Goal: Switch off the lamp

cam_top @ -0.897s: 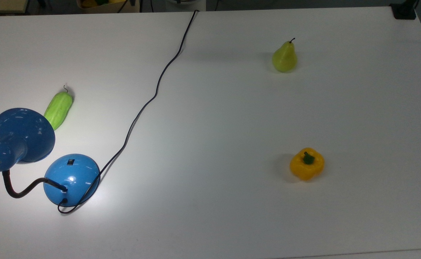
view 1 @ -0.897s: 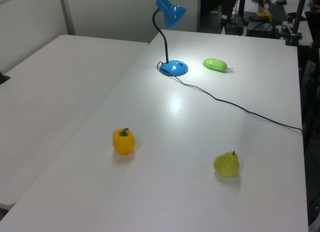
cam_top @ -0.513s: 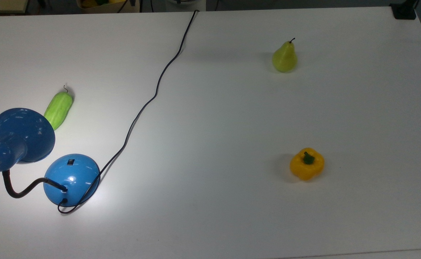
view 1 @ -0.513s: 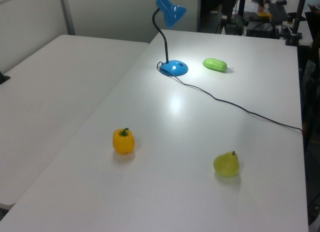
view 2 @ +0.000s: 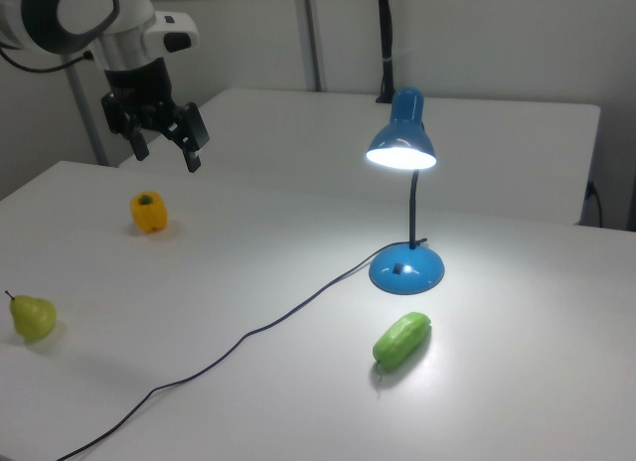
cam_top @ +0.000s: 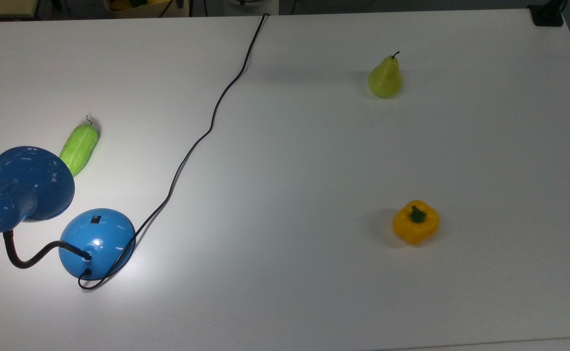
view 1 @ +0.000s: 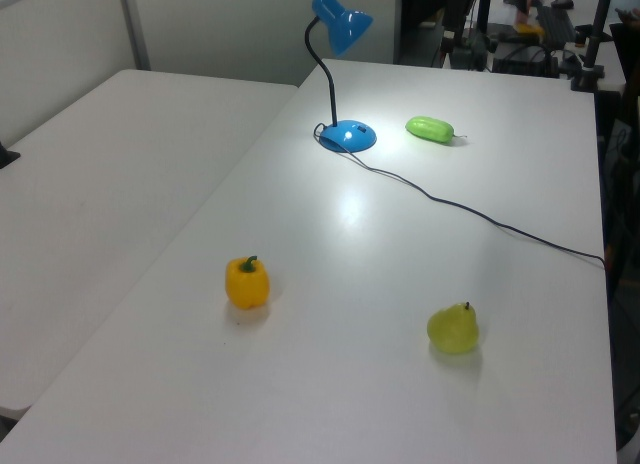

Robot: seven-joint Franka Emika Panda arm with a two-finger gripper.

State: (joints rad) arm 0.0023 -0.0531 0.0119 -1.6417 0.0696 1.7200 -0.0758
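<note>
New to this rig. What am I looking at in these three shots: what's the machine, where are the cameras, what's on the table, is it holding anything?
The machine is a single robot arm; its two-finger gripper hangs open and empty above the table, in the right view's upper left, over the yellow bell pepper.

All three cameras are fixed off the arm. The top view looks nearly straight down; the left view and right view look across the table from adjacent sides.

On the table: a blue desk lamp with a domed base, a small black switch on that base, and a black cord running off the table's edge. The lamp is lit in the right view. Beside it lies a green cucumber-like vegetable. Farther away are a pear and the pepper.

Nothing is held.
</note>
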